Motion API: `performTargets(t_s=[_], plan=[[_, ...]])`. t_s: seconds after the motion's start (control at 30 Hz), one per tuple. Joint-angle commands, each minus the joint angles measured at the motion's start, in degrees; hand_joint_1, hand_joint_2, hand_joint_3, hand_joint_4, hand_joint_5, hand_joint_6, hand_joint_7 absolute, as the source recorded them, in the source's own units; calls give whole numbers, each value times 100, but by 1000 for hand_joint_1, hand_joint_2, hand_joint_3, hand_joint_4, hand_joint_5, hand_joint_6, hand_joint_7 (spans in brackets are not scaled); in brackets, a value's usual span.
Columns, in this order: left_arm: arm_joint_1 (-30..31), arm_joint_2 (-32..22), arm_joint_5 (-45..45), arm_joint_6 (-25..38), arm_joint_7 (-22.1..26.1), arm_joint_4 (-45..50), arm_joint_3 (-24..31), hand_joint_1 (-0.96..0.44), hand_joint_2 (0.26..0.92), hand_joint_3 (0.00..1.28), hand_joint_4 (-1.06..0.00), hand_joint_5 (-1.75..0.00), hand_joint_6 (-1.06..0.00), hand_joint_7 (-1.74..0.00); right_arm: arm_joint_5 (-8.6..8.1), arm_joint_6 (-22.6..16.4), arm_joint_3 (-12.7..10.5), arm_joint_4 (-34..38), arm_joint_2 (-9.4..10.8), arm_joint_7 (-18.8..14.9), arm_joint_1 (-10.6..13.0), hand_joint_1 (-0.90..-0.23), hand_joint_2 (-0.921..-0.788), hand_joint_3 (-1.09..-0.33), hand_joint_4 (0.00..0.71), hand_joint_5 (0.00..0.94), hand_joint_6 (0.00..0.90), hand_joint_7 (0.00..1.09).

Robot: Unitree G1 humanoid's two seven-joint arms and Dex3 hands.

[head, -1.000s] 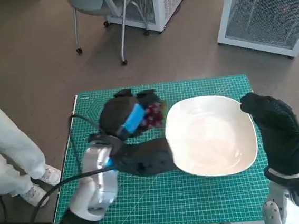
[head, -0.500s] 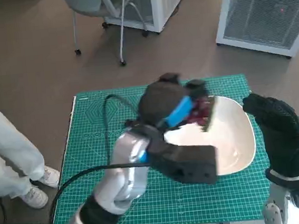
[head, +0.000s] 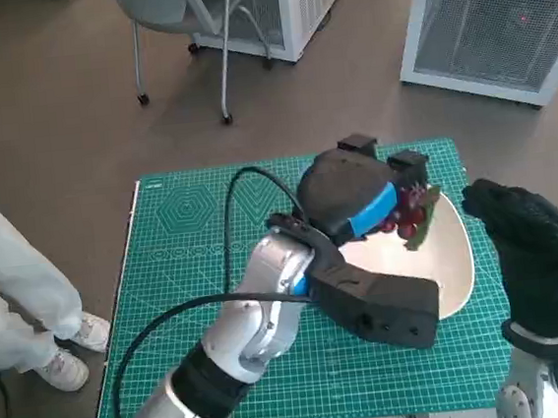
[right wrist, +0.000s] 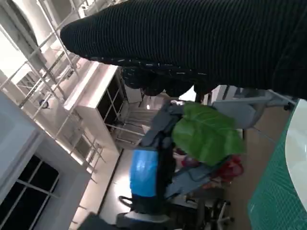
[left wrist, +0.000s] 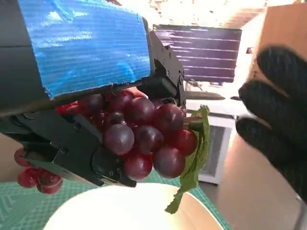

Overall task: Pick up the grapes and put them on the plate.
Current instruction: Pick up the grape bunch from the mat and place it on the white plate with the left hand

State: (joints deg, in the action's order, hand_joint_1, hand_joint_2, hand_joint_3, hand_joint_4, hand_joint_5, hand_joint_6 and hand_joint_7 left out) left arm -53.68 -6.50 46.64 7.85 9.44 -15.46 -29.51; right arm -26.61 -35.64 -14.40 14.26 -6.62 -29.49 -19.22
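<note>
Nearby, chair, person's leg, cabinet

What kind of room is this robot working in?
Probably a lab or workshop rather than a home: a green cutting mat covers the small table, white vented equipment cabinets stand on the bare brown floor, and a wheeled office chair sits nearby.

No words, brand names, numbers or signs can be read in any of the views. The green cutting mat on the surface, beneath and beside the left robot hand, carries only pale grid lines and geometric outlines; any print there is too small to read.
</note>
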Motion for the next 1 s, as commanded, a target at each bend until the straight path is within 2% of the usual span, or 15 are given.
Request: performTargets(t_s=[0.03,0.33,0.5,0.63,0.7,0.73,0.77,0.87,0.9,1.0], plan=[[-116,39,-107,-217,-136,-195,46,3,919,121,-673,-1294,-547,-1137,44,11,-36,14,7,74,147,-407,-921,-596,438,430,218,864],[-245,94,-178,-290,-161,-634,96,2,921,135,-679,-1275,-505,-1186,43,-45,-75,78,10,79,144,-402,-921,-598,439,425,217,864],[-303,158,-301,-260,-83,-809,133,2,919,130,-674,-1263,-517,-1197,57,-64,-72,88,24,96,137,-400,-921,-599,439,423,217,864],[-293,220,-591,-286,101,-923,243,2,920,147,-621,-1290,-520,-1231,61,-61,-58,98,30,107,121,-400,-921,-600,440,421,216,864],[-260,232,-749,-261,291,-932,279,77,921,178,-567,-1332,-468,-1103,61,-56,-53,112,33,108,106,-400,-921,-600,440,421,216,864],[-240,224,-792,-230,398,-918,270,114,917,184,-539,-1311,-438,-950,59,-54,-51,119,33,108,100,-400,-921,-600,441,420,216,865],[-225,205,-803,-195,511,-900,238,129,912,177,-509,-1206,-403,-743,56,-54,-51,126,32,105,96,-400,-921,-600,441,420,216,865],[-199,113,-738,-106,846,-835,99,-41,893,101,-320,-568,-302,-277,39,-54,-52,145,29,91,87,-400,-921,-599,442,419,216,864],[-196,83,-705,-100,917,-818,62,-102,891,78,-246,-393,-267,-190,34,-55,-52,150,29,87,85,-400,-921,-599,443,419,217,864],[-200,17,-593,-136,973,-826,-35,-233,891,39,-130,-130,-207,-63,28,-61,-51,161,32,82,81,-400,-921,-598,444,418,217,863]])
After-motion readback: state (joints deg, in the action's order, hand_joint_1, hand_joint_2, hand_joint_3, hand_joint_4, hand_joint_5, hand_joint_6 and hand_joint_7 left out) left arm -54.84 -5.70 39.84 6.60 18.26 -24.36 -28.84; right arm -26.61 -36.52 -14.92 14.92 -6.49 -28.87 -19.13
